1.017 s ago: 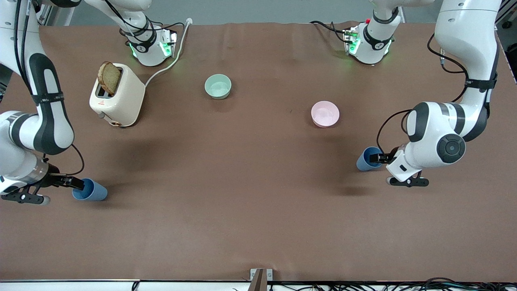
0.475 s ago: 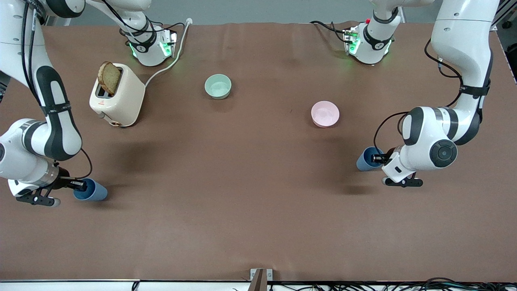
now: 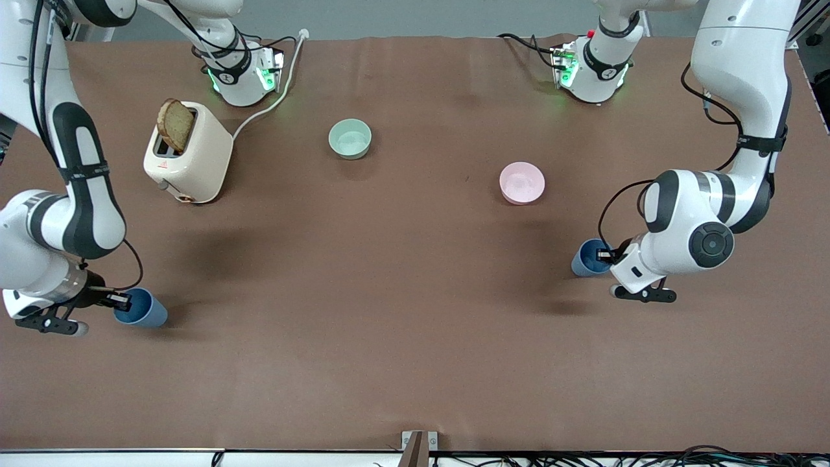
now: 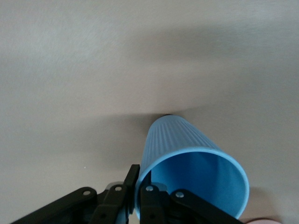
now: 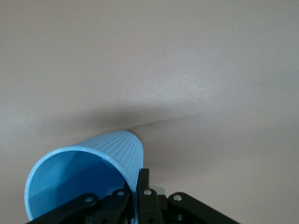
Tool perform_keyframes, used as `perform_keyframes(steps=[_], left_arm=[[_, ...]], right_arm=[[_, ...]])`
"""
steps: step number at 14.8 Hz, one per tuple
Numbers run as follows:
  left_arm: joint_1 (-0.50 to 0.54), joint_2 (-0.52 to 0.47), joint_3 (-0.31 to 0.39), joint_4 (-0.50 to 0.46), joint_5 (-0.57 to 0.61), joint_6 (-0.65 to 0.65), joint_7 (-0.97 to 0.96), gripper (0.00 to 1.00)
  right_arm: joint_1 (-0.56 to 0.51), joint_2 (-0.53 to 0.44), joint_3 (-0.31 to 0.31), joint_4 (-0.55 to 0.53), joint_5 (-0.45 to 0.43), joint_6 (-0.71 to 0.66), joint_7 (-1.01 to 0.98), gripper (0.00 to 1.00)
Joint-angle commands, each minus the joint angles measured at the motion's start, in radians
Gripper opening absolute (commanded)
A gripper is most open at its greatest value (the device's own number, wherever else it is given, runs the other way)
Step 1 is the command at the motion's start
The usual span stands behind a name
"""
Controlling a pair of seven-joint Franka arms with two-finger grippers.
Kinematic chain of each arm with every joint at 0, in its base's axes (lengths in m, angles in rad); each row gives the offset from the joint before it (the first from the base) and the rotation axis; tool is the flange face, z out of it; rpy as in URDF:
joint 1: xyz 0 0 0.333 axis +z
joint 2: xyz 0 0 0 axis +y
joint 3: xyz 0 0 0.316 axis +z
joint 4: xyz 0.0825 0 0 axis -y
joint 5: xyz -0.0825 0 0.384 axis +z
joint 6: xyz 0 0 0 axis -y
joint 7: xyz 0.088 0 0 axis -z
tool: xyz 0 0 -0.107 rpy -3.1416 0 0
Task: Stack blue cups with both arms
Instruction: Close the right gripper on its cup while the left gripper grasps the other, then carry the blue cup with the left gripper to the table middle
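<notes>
Front view: both arms (image 3: 707, 214) bent low, gripping blue cups (image 3: 589, 257).

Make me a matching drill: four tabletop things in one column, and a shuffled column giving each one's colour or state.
Things:
1. toaster
2. bowl nearest the toaster
3. bowl toward the left arm's end
4. cup at the right gripper

Colour or state:
A. pink
B. blue, rim pinched between black fingers
C. cream, a slice of bread sticking up
D. pale green

Pairs: 1-C, 2-D, 3-A, 4-B
</notes>
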Motion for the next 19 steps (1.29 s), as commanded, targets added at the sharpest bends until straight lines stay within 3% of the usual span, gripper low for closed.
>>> perform_keyframes(steps=[1, 3, 5, 8, 10, 14, 19], left_arm=[[-0.002, -0.034, -0.042, 0.060, 0.017, -0.023, 0.051, 0.00], [-0.013, -0.018, -0.100, 0.223, 0.012, -0.154, 0.042, 0.00], [-0.054, 0.060, -0.140, 0.388, 0.003, -0.236, 0.041, 0.00], [-0.201, 0.158, -0.150, 0.481, 0.010, -0.218, -0.001, 0.00], [-0.281, 0.216, -0.137, 0.515, 0.014, -0.206, -0.050, 0.00], [-0.387, 0.279, -0.137, 0.515, 0.015, -0.051, -0.054, 0.00], [-0.491, 0.337, -0.117, 0.515, 0.064, 0.058, -0.056, 0.00]], right_arm=[[0.001, -0.142, 0.009, -0.027, 0.024, -0.099, -0.015, 0.00], [0.003, -0.216, 0.009, -0.025, 0.024, -0.179, -0.016, 0.00], [0.015, -0.294, 0.009, -0.025, 0.016, -0.268, -0.016, 0.00], [0.027, -0.412, 0.009, -0.027, 0.012, -0.404, -0.013, 0.00], [0.039, -0.483, 0.011, -0.033, 0.012, -0.484, -0.010, 0.00], [0.056, -0.585, 0.011, -0.033, 0.010, -0.629, 0.012, 0.00], [0.056, -0.621, 0.011, -0.039, 0.007, -0.681, 0.012, 0.00]])
